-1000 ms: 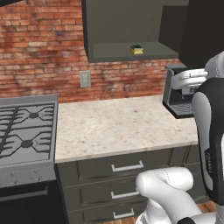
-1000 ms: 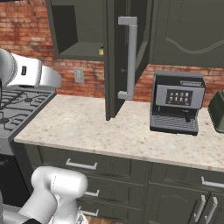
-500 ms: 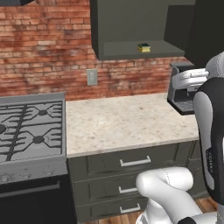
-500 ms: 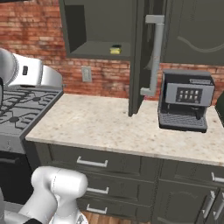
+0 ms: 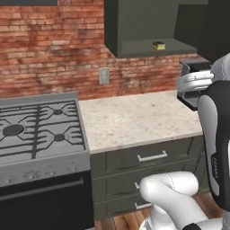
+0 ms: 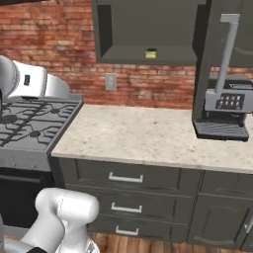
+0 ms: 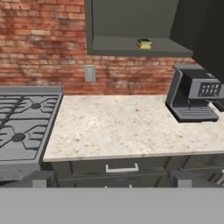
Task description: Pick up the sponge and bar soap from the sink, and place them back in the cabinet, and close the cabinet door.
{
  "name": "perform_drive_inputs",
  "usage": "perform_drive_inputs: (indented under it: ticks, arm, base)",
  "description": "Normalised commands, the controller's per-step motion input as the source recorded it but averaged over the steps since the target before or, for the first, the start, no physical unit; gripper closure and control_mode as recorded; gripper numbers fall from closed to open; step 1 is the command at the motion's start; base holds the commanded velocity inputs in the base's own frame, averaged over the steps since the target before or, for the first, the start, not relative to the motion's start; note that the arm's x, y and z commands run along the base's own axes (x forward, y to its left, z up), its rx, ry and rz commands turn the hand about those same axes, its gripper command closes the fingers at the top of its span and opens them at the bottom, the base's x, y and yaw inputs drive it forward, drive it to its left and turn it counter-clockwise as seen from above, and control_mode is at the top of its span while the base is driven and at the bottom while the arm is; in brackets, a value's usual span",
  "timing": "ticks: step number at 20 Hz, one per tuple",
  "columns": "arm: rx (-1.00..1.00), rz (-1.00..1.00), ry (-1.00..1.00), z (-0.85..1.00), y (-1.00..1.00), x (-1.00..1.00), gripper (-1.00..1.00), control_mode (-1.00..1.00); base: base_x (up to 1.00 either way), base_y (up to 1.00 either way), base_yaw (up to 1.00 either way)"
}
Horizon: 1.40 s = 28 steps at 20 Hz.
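The sponge, yellow with a dark green face, lies on the bottom shelf of the open cabinet. The cabinet door stands swung out to the right, its silver bar handle facing me. My gripper is open with nothing between its fingertips. It hangs back from the counter edge, well below and short of the cabinet. The sink and the bar soap are out of view.
A speckled stone counter runs below the cabinet. A gas stove sits at its left and a coffee machine at its right, just under the open door. Drawers with silver pulls line the front.
The whole picture has slid to the right in both base views, so the base has moved left along the counter. The sponge stays on the shelf and the gripper stays open.
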Motion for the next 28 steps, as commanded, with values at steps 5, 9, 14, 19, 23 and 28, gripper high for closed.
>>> perform_drive_inputs:
  ticks: [5, 9, 14, 19, 23, 28]
  arm:
    - [0.0, 0.0, 0.0, 0.0, 0.0, 0.0, -1.0, 1.0]
    - [0.0, 0.0, 0.0, 0.0, 0.0, 0.0, -1.0, 1.0]
    - [0.0, 0.0, 0.0, 0.0, 0.0, 0.0, -1.0, 1.0]
    - [0.0, 0.0, 0.0, 0.0, 0.0, 0.0, -1.0, 1.0]
    - [0.0, 0.0, 0.0, 0.0, 0.0, 0.0, -1.0, 1.0]
    - [0.0, 0.0, 0.0, 0.0, 0.0, 0.0, -1.0, 1.0]
  base:
    - [-0.33, 0.2, -0.29]
    - [-0.42, 0.1, -0.44]
    - [-0.5, 0.1, -0.51]
    - [-0.54, 0.13, -0.51]
    - [-0.47, 0.12, -0.51]
    - [-0.51, 0.14, -0.53]
